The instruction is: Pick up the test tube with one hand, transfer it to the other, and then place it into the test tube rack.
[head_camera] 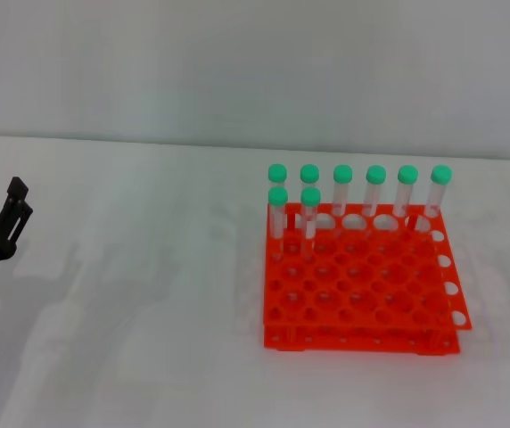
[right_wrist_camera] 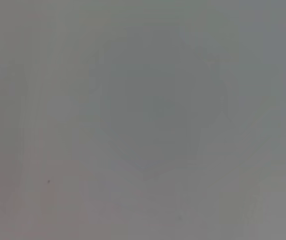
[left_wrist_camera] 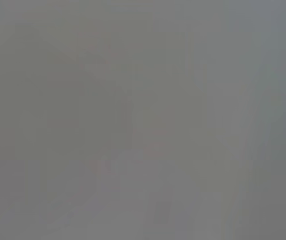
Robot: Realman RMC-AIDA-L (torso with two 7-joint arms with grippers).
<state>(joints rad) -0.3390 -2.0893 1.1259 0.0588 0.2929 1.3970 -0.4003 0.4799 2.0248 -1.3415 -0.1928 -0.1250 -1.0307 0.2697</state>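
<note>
Eight slender clear plastic test tubes with green screw caps (head_camera: 310, 198) stand upright in the bright orange plastic grid rack (head_camera: 359, 290) on the white desk (head_camera: 148, 294); none lies loose. Likely light, stiff, slippery: grip below the cap. Left gripper (head_camera: 10, 214) hovers at the desk's left edge, fingers open. Right gripper unseen.

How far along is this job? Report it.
Done: eight green-capped tubes stand upright along the back of the orange rack, six behind, two in front. In hand: nothing visible; the left gripper sits at the table's left edge, away from the rack. Left: no loose tube shows; the right arm is out of view.
</note>
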